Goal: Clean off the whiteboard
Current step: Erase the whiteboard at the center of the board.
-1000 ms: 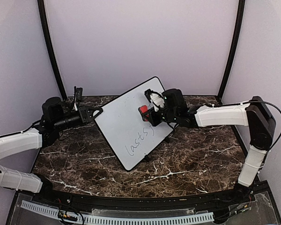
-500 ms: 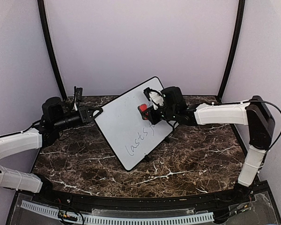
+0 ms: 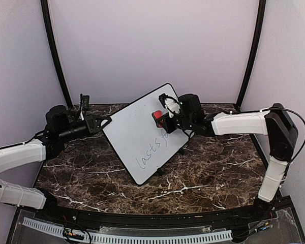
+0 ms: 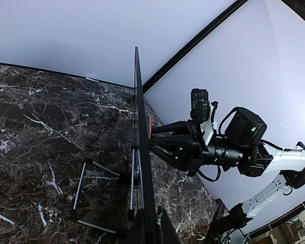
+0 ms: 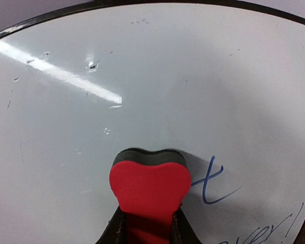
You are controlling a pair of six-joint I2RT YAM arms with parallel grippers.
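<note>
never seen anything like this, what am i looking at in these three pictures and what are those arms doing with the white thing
These are two robot arms bolted at the near edge of a marble-patterned table. The wide picture comes from a fixed camera above and behind them. The other two come from small cameras on each arm's wrist. The white thing is a whiteboard, propped at a tilt on thin metal legs. The left gripper is shut on the board's edge, steadying it. The right gripper is shut on a red eraser and holds it against the board's face, next to handwriting not yet wiped. The right wrist picture is the close-up of that eraser. The left wrist one looks along the board edge-on.
</note>
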